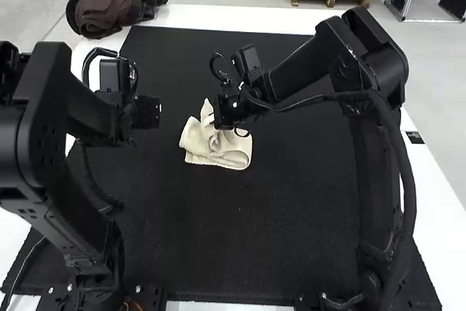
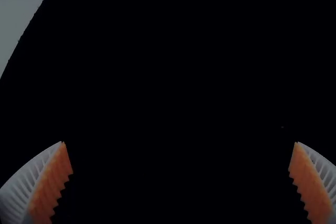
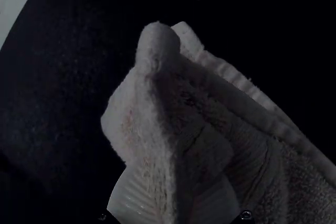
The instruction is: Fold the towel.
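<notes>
Bunched on the black mat, the cream towel point(image 1: 222, 152) has a peak pulled up where my right gripper point(image 1: 212, 118) holds it. In the right wrist view, that gripper point(image 3: 176, 187) is shut on a raised fold of the towel point(image 3: 157, 108), with cloth pinched between its white ribbed fingers and a hemmed edge running off to one side. My left gripper point(image 1: 149, 112) is above the mat, apart from the towel, on its left in the high view. The left wrist view has this gripper point(image 2: 179, 142) wide open over bare mat, nothing between its orange pads.
A black mat point(image 1: 240, 253) covers most of the white table point(image 1: 218, 16). Dark clothing or a bag point(image 1: 109, 5) lies at the table's far left corner. The right arm reaches across above the mat, and cables hang from both arms.
</notes>
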Controlling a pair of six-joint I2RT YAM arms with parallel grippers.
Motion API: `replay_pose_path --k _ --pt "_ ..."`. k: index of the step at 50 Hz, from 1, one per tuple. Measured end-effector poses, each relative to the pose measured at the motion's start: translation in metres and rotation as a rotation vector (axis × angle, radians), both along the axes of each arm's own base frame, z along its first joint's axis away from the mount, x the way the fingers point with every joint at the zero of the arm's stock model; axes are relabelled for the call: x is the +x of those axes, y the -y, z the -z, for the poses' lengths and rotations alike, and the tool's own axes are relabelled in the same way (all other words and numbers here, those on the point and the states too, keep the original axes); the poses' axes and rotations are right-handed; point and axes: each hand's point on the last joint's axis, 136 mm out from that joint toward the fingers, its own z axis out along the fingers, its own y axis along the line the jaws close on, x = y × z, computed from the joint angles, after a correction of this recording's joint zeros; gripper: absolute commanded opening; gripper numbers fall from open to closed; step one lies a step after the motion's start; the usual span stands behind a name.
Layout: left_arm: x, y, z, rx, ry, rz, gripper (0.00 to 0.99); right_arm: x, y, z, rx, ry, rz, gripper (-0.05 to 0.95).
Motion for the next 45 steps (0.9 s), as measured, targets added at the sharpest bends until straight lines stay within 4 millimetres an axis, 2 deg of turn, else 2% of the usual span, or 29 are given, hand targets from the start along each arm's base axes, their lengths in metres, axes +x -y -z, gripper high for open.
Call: replay_pose_path --k 3,5,13,18,25,27,28,30,31,33,34,41,45 --pt "0.000 0.000 0.000 0.000 0.000 0.000 0.969 0.001 -0.003 -0.003 0.014 -0.010 0.003 0.41" --pt "0.000 0.000 0.000 0.000 0.000 0.000 0.969 0.002 -0.004 -0.005 0.021 -0.013 0.003 0.51" --pt "0.000 0.000 0.000 0.000 0.000 0.000 0.969 0.007 -0.012 -0.020 0.058 -0.005 -0.001 0.77" --pt "0.000 0.000 0.000 0.000 0.000 0.000 0.969 0.010 -0.015 -0.027 0.074 0.005 -0.004 0.84" --pt "0.000 0.000 0.000 0.000 0.000 0.000 0.969 0.014 -0.014 -0.032 0.086 0.016 0.003 0.84" --pt "0.000 0.000 0.000 0.000 -0.001 0.000 0.969 0.017 -0.012 -0.035 0.090 0.020 0.008 0.80" --pt "0.000 0.000 0.000 0.000 0.000 0.000 0.969 0.019 -0.010 -0.038 0.094 0.023 0.013 0.72" --pt "0.000 0.000 0.000 0.000 0.000 0.000 0.969 0.023 -0.006 -0.042 0.099 0.030 0.021 0.52" --pt "0.000 0.000 0.000 0.000 0.000 0.000 0.969 0.027 -0.002 -0.045 0.104 0.034 0.031 0.35" --pt "0.000 0.000 0.000 0.000 0.000 0.000 0.969 0.031 0.003 -0.049 0.112 0.036 0.041 0.08" --pt "0.000 0.000 0.000 0.000 0.000 0.000 0.969 0.033 0.006 -0.052 0.116 0.038 0.047 -0.01" --pt "0.000 0.000 0.000 0.000 0.000 0.000 0.969 0.037 0.030 -0.060 0.128 0.031 0.084 -0.02" --pt "0.000 0.000 0.000 0.000 0.000 0.000 0.969 0.032 0.035 -0.060 0.125 0.029 0.078 -0.02"
